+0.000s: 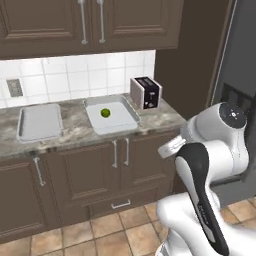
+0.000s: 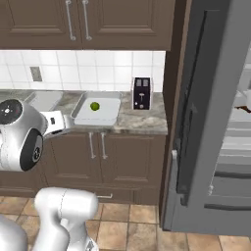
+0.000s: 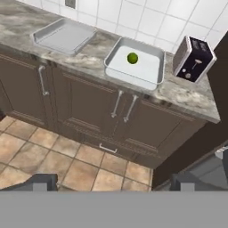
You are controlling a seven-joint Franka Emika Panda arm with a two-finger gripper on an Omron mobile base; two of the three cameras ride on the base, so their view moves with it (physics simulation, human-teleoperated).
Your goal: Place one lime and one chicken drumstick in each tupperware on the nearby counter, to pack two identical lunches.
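1. The gripper hangs over the tiled floor in front of the cabinets; its two dark fingertips stand far apart at the bottom of the hand view, the jaws spread as wide as they go; nothing lies between them and they touch nothing.
2. The counter runs along the wall, mottled grey-beige stone over dark brown cabinet doors with thin silver handles; it ends on the right beside a tall dark panel and the open grey fridge door.
3. Two shallow grey tupperware containers sit on the counter, well apart from the gripper; the left tupperware holds nothing that can be seen; the right tupperware holds one green lime, lying near its middle.
4. A toaster, black with silver sides, stands just beside the right tupperware, at the counter's end.
5. No brand, label or writing can be read on anything; a grey wall socket sits on the white tiles above the left tupperware.
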